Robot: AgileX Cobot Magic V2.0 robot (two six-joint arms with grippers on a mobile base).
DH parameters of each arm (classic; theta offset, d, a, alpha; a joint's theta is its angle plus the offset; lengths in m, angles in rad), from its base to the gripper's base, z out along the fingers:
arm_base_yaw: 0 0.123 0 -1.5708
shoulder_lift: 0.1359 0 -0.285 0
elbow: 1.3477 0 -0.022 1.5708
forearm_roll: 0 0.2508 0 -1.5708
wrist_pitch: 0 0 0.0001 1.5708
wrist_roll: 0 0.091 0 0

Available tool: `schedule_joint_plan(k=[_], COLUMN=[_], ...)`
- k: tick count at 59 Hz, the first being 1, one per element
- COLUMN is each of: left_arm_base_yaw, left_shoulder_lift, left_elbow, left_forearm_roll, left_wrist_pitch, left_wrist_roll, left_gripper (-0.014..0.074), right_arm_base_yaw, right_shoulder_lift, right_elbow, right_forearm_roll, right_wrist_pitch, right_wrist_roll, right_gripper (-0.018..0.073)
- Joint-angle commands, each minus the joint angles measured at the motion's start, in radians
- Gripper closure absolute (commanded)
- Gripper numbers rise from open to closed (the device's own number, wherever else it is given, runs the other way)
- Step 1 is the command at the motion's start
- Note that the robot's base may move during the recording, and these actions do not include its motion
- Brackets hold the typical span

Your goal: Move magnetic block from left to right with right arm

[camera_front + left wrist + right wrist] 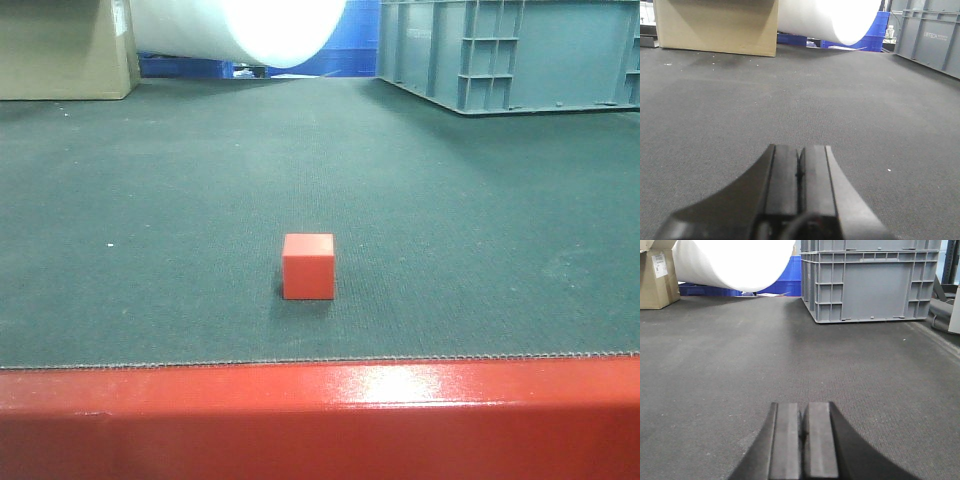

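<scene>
The magnetic block, a small red cube, rests on the dark carpet near the front edge, about midway across the front view. Neither gripper shows in that view. In the left wrist view my left gripper hovers well above bare carpet, its two pads pressed together with nothing between them. My right gripper is likewise shut and empty over bare carpet in the right wrist view. The block appears in neither wrist view.
A grey plastic crate stands at the back right, seen also as the crate. A cardboard box sits back left, a white roll between them. A red rail borders the front edge.
</scene>
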Motion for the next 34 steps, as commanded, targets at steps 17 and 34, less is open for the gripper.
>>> schedule_joint_plan(k=[17,34], left_arm_base_yaw=[-0.003,-0.003], left_shoulder_lift=[-0.006,-0.006], left_elbow=[0.009,0.009], left_forearm_roll=[0.000,0.000], left_wrist_pitch=[-0.088,-0.088], left_wrist_roll=[-0.004,-0.004], left_gripper=[0.0712,0.0713], right_arm_base_yaw=[-0.008,-0.008], right_shoulder_lift=[-0.020,-0.020], right_elbow=[-0.004,-0.004], right_forearm_roll=[-0.008,-0.008], right_wrist_pitch=[-0.080,-0.080], right_wrist_roll=[-0.006,-0.006], right_gripper=[0.0503,0.0503])
